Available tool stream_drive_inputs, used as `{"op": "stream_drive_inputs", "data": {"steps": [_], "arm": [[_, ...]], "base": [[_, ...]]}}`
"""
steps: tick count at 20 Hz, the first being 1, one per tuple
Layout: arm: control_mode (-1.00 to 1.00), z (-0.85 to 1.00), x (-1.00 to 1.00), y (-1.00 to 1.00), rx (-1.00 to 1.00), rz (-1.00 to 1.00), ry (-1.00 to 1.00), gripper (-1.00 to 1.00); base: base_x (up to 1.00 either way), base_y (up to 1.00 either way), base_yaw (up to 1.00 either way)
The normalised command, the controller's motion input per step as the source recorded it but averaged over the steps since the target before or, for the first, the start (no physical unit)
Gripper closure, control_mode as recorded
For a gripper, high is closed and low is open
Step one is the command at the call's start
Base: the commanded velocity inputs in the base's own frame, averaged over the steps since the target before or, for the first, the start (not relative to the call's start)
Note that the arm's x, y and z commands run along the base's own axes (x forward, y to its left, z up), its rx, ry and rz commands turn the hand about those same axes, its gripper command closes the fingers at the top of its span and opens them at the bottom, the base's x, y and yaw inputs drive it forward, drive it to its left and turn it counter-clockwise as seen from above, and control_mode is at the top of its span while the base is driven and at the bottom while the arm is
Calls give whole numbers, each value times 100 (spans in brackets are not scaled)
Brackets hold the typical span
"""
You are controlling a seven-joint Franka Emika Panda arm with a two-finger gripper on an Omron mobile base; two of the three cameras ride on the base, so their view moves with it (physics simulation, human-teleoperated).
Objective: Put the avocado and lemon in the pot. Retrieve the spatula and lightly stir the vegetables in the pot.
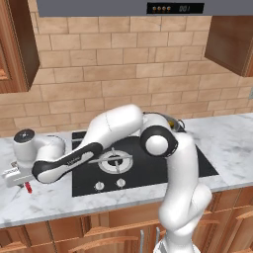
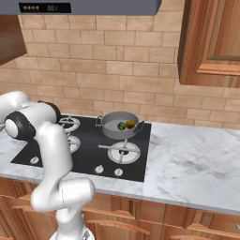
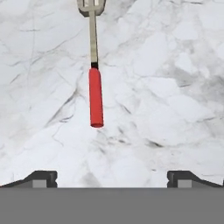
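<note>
We are reaching far out to our left over the marble bench, with the gripper hanging above the spatula, which is lying flat on the stone well apart from the hob. In the hand view the red handle is running away from us towards the slotted metal head at the top edge, and its free end is pointing back at the hand, sitting between the two finger tips but somewhat nearer the left one. The jaws are standing wide apart and holding nothing, which suits a handle this thin: there is plenty of room to come down around it before closing. From the left base view a small bit of red is showing on the bench just beneath the hand, so we are judging the hand to be low but not yet touching the tool. Back on the hob, the pot is sitting on a rear burner with its rim open to the top, and inside it the lemon and a small green piece beside it are already resting, so we are taking the loading step as done and the fetching of the spatula as the step in hand. The next move is probably calling for a slight shift to centre the handle, then a descent and a squeeze across its width, gripping the red part so the head is left free for stirring.
</note>
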Motion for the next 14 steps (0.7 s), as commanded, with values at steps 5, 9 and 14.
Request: {"op": "stream_drive_inputs", "data": {"steps": [5, 9, 14], "arm": [[-100, -13, 0, -2, -9, 0, 0, -100], [-100, -19, 13, 0, 0, 0, 0, -100], [-100, -23, 19, 0, 0, 0, 0, -100]], "base": [[0, 0, 0], [0, 0, 0], [0, 0, 0]]}}
